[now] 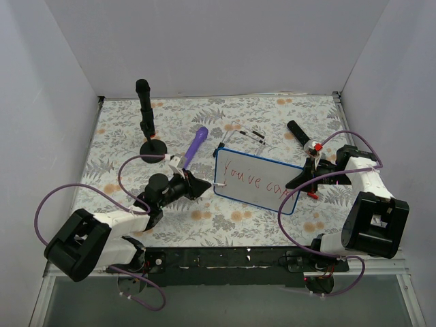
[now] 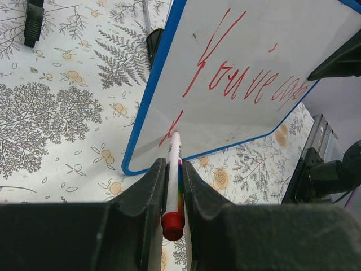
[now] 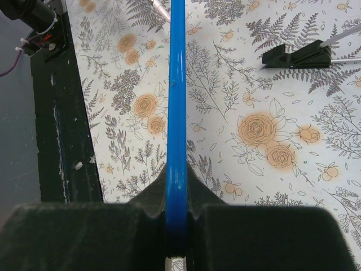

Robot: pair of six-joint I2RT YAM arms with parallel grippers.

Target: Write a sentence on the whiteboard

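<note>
The whiteboard [image 1: 255, 180] with its blue rim lies tilted at the table's middle. Red script [image 1: 253, 180] reading "You've" and more runs across it; it shows larger in the left wrist view [image 2: 237, 79]. My left gripper [image 1: 197, 184] is shut on a white marker with a red end [image 2: 172, 186], its tip touching the whiteboard [image 2: 237, 118] at a short red stroke [image 2: 171, 129] below the first line. My right gripper [image 1: 300, 178] is shut on the board's right edge, seen edge-on as a blue rim [image 3: 177, 113].
A black stand with a post [image 1: 146, 116] is at the back left. A purple microphone-shaped thing lies beside the board. Black clips [image 1: 252, 134] and a black bar-shaped thing [image 1: 303, 136] lie behind it. A black clip [image 3: 297, 55] shows in the right wrist view.
</note>
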